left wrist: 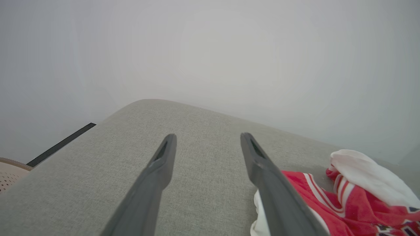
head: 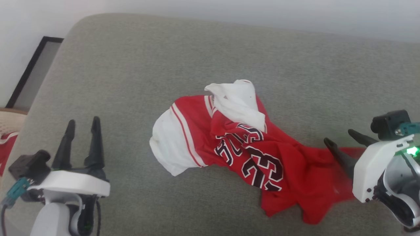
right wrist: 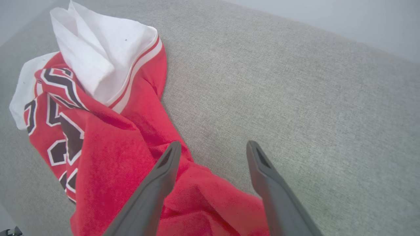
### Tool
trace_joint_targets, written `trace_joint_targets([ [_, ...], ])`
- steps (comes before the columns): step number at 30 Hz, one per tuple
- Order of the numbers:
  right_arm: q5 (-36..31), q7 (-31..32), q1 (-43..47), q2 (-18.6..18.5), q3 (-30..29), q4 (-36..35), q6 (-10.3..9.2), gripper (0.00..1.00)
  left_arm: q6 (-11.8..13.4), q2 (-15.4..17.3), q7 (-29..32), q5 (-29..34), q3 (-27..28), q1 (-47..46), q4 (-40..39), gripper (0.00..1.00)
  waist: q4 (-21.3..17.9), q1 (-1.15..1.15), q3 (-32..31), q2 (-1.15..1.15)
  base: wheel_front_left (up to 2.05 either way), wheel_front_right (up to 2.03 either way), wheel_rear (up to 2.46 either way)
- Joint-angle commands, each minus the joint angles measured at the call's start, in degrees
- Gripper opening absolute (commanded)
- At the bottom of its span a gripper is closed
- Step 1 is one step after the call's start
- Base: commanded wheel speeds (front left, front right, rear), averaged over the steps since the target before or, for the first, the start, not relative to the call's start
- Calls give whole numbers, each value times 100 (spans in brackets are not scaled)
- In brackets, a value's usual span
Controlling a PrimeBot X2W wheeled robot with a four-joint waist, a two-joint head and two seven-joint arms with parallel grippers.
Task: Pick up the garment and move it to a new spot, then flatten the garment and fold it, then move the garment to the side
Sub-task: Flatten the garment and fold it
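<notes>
Right claw (head: 338,136) is seen spread wide, released, at 3 o'clock; one finger is placed over the garment's (head: 249,154) red tail, with nothing clasped. Left claw (head: 83,121) is likewise released at 8 o'clock, well apart. The garment is crumpled mid-cushion (head: 131,72). A black-edged patch of floor is seen at 10 o'clock, a small red cloth (head: 5,149) at 9.

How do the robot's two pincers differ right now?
The left pincer hangs over bare grey cushion, clear of the garment; the right pincer has its fingers over the garment's red edge. The left pincer points up the head view; the right pincer points leftward, toward the garment. Both stand open, gripping nothing.
</notes>
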Motion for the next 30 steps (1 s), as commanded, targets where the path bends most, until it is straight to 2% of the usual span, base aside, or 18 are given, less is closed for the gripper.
trace_joint_targets([
  [1, -5, 31, -65, -19, 34, 5, -2, 100, -9, -25, -27, 1, -27, -113, 4, 100, 83, 0, 12, 0, 0, 0, 0],
  [7, 11, 308, -355, -177, 215, 14, -2, 100, -9, -118, -27, 14, -170, -243, 82, 100, 242, 0, 9, 0, 0, 0, 0],
  [17, 301, 667, -1174, -263, 914, 45, -2, 100, -9, -206, -27, -49, -327, -355, 191, 100, 443, 0, -18, 0, 0, 0, 0],
  [30, 839, 1069, -2620, -263, 2118, 1298, -1, 100, -9, -488, -26, -168, -827, -658, 352, 100, 1175, 0, 141, 0, 0, 0, 0],
])
